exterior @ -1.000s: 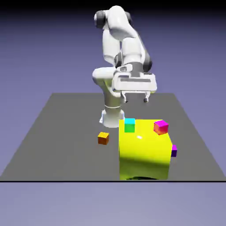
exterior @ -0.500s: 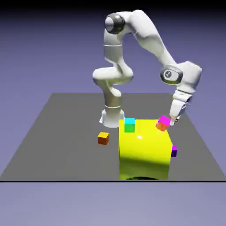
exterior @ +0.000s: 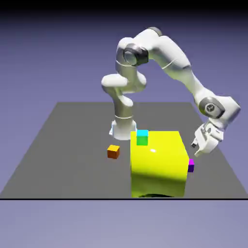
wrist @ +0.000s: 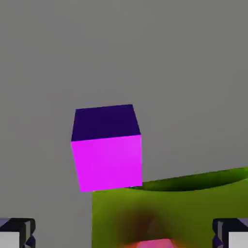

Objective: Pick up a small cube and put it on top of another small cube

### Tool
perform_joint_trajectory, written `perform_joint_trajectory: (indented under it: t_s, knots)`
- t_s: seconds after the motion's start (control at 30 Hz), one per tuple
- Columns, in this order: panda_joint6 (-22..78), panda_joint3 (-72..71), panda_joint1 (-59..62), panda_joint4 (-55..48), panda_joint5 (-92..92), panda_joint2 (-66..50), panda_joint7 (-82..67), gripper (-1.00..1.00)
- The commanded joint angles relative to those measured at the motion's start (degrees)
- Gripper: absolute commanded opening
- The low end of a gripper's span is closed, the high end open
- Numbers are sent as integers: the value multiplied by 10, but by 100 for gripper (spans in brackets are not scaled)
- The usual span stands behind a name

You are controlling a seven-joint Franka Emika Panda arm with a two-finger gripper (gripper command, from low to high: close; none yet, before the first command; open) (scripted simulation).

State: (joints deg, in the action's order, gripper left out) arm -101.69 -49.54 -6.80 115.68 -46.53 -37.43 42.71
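- Two small fingertips (wrist: 17, 232) stand wide apart at the bottom corners of the hand view, and the gripper (exterior: 195, 149) holds nothing between them.
- The purple cube (exterior: 191, 165) sits on the dark table (exterior: 72, 155), just beside the yellow block (exterior: 159, 167), on the exterior view's right. The block's side hides part of it there; whether the two touch, I cannot tell.
- In the hand view the cube shows whole, a dark purple face above a bright magenta one, left of the middle and apart from both fingertips.
- Bare grey surface borders its upper, left and right sides in that view, while its lower edge meets the outline of the block.
- In the exterior view, open table runs from the cube out to the table's right edge, and more lies between it and the front edge.
- The gripper hangs tilted above and near the cube, toward the exterior view's right.
- The cyan-and-green cube (exterior: 142, 137) rests on top of the block, near its far left corner, with bare yellow to its right.
- The orange cube (exterior: 113, 152) sits apart on the exterior view's left, table all around it.
- A pinkish-red cube (wrist: 155, 243) shows partly at the hand view's bottom edge.
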Motion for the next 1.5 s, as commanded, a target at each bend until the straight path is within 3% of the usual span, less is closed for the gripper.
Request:
perform_joint_trajectory:
  t_s: [0.0,0.13,0.23,0.27,0.37,0.5,0.87,1.37,1.47]
  knots:
    - [15,-12,4,-10,-13,-21,0,0]
    - [26,-26,31,-20,-35,-66,1,0]
    - [-30,22,31,7,-92,-111,29,0]
    - [-30,22,31,7,-92,-111,29,-100]
    - [19,-20,31,-16,-43,-72,5,-100]
    - [-26,26,55,-39,7,11,-66,-100]
    - [24,103,65,-76,191,236,-214,-100]
    - [199,413,66,-94,476,321,42,-100]
    - [223,407,59,-90,479,310,63,-100]
